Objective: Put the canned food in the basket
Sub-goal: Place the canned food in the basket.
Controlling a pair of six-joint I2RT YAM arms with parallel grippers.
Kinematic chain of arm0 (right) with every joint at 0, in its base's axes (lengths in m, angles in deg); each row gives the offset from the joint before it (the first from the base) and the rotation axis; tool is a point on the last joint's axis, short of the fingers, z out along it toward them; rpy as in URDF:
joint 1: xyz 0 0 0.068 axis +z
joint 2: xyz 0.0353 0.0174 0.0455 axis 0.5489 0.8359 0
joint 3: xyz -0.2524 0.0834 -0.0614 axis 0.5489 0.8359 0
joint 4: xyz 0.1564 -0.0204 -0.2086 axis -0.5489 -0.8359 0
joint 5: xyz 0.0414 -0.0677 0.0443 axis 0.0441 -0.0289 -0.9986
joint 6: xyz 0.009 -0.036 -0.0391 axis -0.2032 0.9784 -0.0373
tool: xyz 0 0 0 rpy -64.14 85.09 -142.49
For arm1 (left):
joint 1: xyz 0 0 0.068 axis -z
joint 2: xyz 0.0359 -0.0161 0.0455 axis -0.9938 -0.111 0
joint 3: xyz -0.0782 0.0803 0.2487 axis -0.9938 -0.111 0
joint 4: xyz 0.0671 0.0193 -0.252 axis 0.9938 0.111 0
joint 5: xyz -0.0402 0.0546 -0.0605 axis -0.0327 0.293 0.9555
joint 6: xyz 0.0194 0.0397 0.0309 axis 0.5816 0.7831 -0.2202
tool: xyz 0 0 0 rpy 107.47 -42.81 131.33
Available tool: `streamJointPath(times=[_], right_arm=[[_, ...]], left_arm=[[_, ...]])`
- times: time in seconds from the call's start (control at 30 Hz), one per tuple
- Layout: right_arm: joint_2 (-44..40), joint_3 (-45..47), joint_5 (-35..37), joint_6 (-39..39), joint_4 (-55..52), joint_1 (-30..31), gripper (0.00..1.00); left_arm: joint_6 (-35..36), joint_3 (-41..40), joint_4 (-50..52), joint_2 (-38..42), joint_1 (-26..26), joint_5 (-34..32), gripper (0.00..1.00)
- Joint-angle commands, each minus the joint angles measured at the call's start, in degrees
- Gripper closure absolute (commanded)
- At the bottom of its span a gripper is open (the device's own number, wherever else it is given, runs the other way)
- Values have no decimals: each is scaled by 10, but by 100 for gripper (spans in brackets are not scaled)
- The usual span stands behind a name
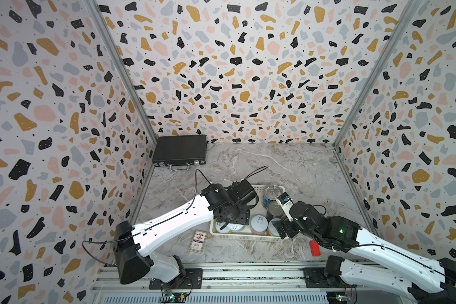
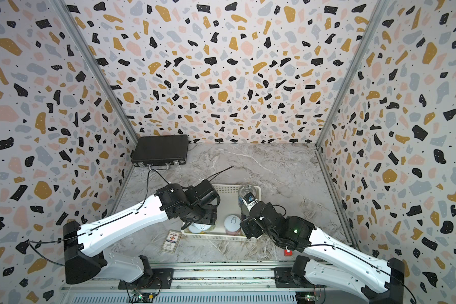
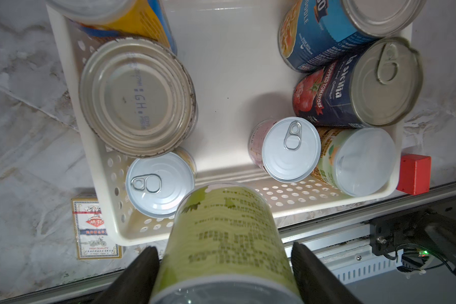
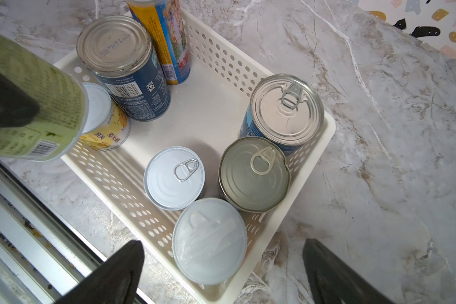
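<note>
Can in hand: the green-labelled can [image 3: 223, 226] fills the lower centre of the left wrist view. It is clear of the basket floor, with its far end over the perforated near wall. In the right wrist view the can [image 4: 34, 105] shows at the upper left, leaning a little.
How it handles: it is a stiff metal cylinder, probably full and weighty for its size. The printed label looks smooth, so I'd expect it to slip or twist between flat pads if jolted. It isn't fragile, though a drop could dent it or topple its neighbours.
Where to hold: across the round wall. The pale cap at its near end looks softer, so not there.
Left pincer: the left pincer [image 3: 223, 250] is clamped on the green-labelled can, one dark finger on each side.
Basket: the white basket [image 3: 287, 208] holds the other seven, among them the tomato tin [image 4: 254, 173] and the upturned blue tin [image 4: 113, 44]. The middle of its floor is bare, and I judge there is room to stand one more.
Nearest neighbour: the yellow-labelled can [image 3: 159, 184] is just beside and below the held one.
Right pincer: the right pincer [image 4: 223, 243] is spread wide and empty above the pale-lidded can [image 4: 209, 240].
Around: the red block [image 3: 413, 173] and the card box [image 3: 96, 229] lie on the worktop [image 4: 379, 131] beside the basket. The black briefcase [image 1: 179, 151] is well apart at the back.
</note>
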Motion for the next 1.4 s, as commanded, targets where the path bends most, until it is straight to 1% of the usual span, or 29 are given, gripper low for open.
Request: streamJointPath(times=[0.0,0.1,0.37,0.6,0.7,0.9,1.13,1.37], right_arm=[[-3,1,10,-6,-9,0,0],[-1,0,8,-6,-8,0,0],[2,1,7,-6,-9,0,0],[-8,3,7,-8,-7,0,0],[-6,3,5,-7,-7,1,0],[0,3,5,-7,-7,0,0],[7,1,2,-7,-7,0,0],[9,3,2,-7,-4,0,0]], left_arm=[[-5,-15,-48,-2,2,5,40],[-2,-20,-60,-14,2,6,40],[5,-3,-81,-70,2,18,40],[5,-13,-90,-87,1,3,40],[7,-17,-96,-97,-1,12,40],[6,-22,-96,-118,-6,8,40],[1,-45,-99,-119,-15,-5,40],[-2,-67,-107,-111,-19,1,41]])
